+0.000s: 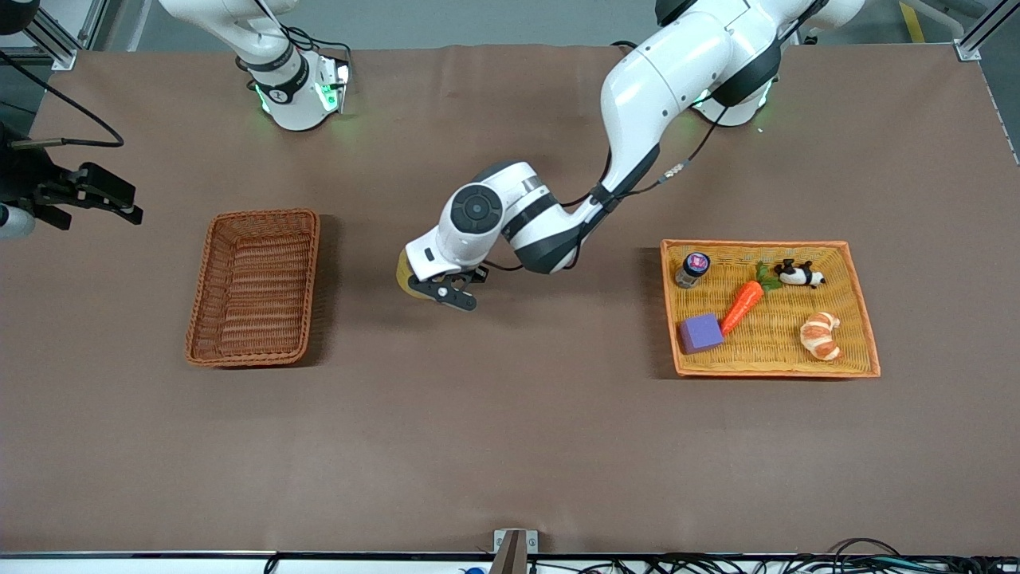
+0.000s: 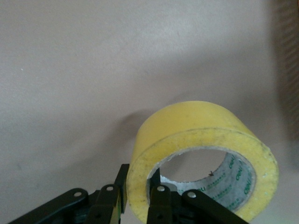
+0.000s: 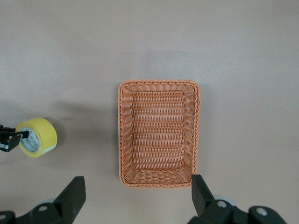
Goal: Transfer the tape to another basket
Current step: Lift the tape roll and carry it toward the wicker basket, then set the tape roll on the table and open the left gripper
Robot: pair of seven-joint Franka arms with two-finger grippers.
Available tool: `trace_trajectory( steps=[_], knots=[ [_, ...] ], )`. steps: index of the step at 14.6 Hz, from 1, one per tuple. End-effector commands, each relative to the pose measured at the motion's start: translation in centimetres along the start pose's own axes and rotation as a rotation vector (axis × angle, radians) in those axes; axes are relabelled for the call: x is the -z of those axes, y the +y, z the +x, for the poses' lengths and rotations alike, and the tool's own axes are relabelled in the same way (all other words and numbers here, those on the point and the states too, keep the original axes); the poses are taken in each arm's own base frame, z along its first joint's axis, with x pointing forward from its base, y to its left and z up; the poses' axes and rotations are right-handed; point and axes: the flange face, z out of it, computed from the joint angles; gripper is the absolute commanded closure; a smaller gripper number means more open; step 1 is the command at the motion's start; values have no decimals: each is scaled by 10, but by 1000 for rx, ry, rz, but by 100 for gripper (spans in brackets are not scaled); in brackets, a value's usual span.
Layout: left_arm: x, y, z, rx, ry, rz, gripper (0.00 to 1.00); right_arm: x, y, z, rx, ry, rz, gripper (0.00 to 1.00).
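Carrying the tape [image 1: 404, 279] pinched through its ring wall, one finger inside the core, my left gripper [image 1: 448, 288] hangs over bare counter [image 1: 510, 446] between the tray [image 1: 865, 319] and the basket [image 1: 253, 287]. I judge the drop lies toward the right arm's end, where the right gripper [image 1: 84, 195] waits, fingers spread and empty.

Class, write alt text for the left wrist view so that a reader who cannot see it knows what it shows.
The left gripper pinches a yellow roll of tape by its wall, one finger inside the ring and the other outside, above the bare brown table. A strip of the woven basket shows at the picture's edge.
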Motion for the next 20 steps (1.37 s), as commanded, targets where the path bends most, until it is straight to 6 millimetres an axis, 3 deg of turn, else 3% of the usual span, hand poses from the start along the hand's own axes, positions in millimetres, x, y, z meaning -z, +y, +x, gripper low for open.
trace_trajectory(
  steps=[1, 6, 12, 15, 17, 19, 20],
  knots=[
    [-2, 4, 3, 46, 15, -22, 94, -2, 4, 1, 2, -5, 8, 0],
    [-4, -9, 8, 114, -8, -54, 63, -3, 3, 1, 6, -8, 8, 0],
    [31, -16, 14, 190, -26, -90, 41, -9, 3, 4, 10, -16, 7, 0],
    [91, -27, 13, 193, -55, -14, 18, -21, -7, 12, 52, -30, 6, 0],
    [139, -62, 11, 199, -91, 151, 6, -22, -27, 16, 61, -2, 6, 0],
    [181, -83, 7, 140, -68, 254, 3, -43, -55, 24, 50, 1, 4, 0],
    [201, -107, 9, 138, -53, 280, 0, -57, -78, 29, 56, 9, 3, 0]
  ],
)
